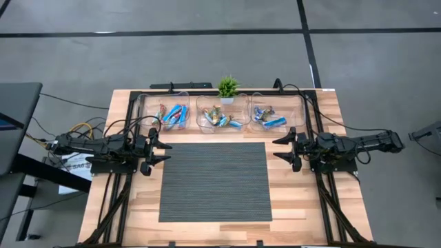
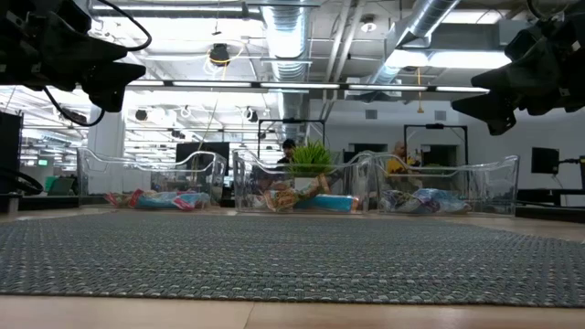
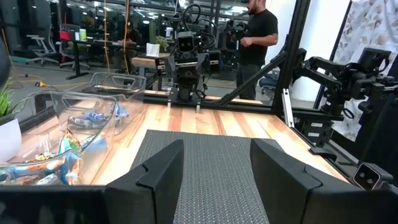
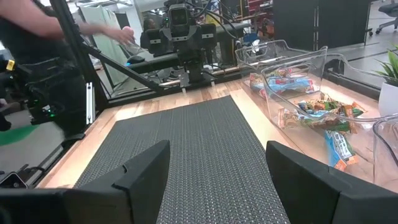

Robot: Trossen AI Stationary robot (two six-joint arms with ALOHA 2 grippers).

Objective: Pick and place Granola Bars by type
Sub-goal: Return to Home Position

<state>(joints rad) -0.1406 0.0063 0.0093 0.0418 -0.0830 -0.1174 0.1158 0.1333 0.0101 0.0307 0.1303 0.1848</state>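
Note:
The granola bars lie in three clear bins along the table's far edge: blue and multicoloured bars in the left bin (image 1: 172,114), a mixed heap in the middle bin (image 1: 220,118) and blue and multicoloured ones in the right bin (image 1: 268,117). In the right wrist view the mixed bars (image 4: 317,112) show through the clear walls. My left gripper (image 1: 165,149) hovers open at the left edge of the grey mat (image 1: 215,180), holding nothing. My right gripper (image 1: 277,147) hovers open at the mat's right edge, also holding nothing. The two face each other across the mat.
A small green potted plant (image 1: 228,88) stands behind the middle bin. A black frame (image 1: 207,91) runs around the table's far edge and sides. People stand in the room beyond the table (image 3: 255,37). The grey mat lies between the two grippers.

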